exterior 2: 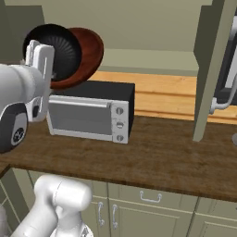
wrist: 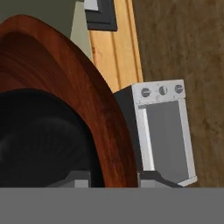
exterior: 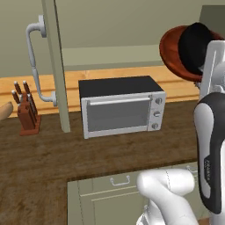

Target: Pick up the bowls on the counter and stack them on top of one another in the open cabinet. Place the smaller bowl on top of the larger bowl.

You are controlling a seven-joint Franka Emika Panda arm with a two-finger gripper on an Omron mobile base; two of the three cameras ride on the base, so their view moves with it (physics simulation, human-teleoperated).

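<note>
The larger bowl of reddish-brown wood hangs tilted on edge, high above the toaster oven. The smaller bowl, black, is nested against its inner face. In the right base view the black bowl faces the camera with the brown bowl behind it. My gripper is shut across their walls: one fingertip lies on the black bowl, the other outside the brown bowl. The cabinet's shelf stands behind the toaster, its door open and edge-on. The counter lies below.
A silver toaster oven with a black top sits mid-counter, right under the bowls. A knife block stands at the left beside a bread loaf. The door's curved handle juts out leftwards. Drawer fronts run below the counter edge.
</note>
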